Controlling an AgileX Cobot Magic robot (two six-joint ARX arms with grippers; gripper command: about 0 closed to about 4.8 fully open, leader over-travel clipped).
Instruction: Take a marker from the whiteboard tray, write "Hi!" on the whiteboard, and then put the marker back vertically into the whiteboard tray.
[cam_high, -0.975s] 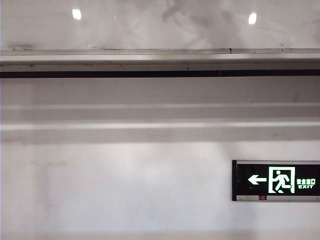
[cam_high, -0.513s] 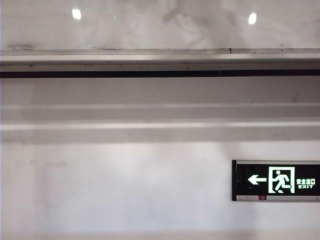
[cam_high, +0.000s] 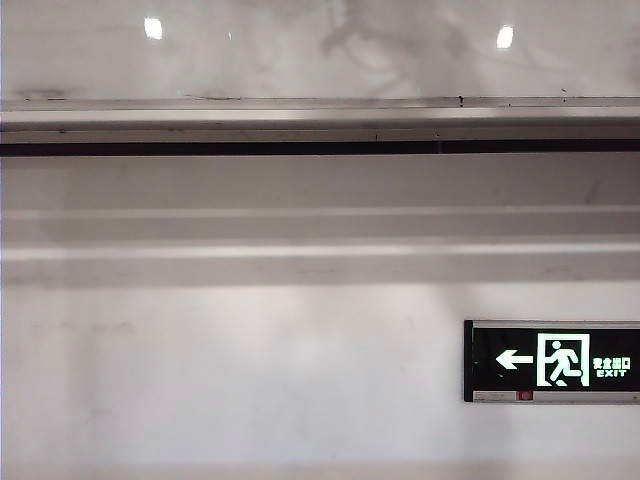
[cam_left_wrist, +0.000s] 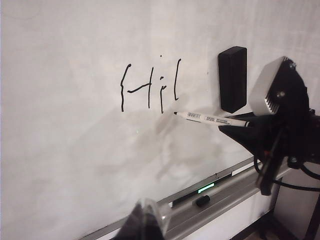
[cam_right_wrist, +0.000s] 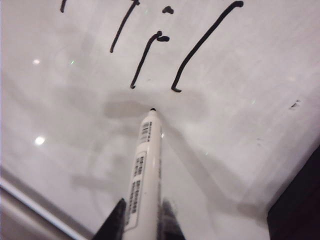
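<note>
Because the exclamation mark's dot is unwritten, the right gripper (cam_left_wrist: 248, 125) clamps the uncapped marker (cam_right_wrist: 145, 165) tip-first just off the whiteboard (cam_left_wrist: 75, 150), while the left gripper (cam_left_wrist: 145, 220) waits near the whiteboard tray (cam_left_wrist: 215, 197), its fingers shut on nothing.

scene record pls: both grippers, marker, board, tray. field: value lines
right gripper: shut on the marker, level with the writing, beside the black eraser
marker: uncapped, tip pointing at the whiteboard just below the exclamation stroke; contact cannot be told
whiteboard: "Hi" plus the long stroke of "!" written in black; no dot under the stroke yet
whiteboard tray: holds a small black cap
left gripper: low, near the tray, only a blurred tip visible; shut on nothing
exterior view: no arm in frame; exit sign on the wall
</note>
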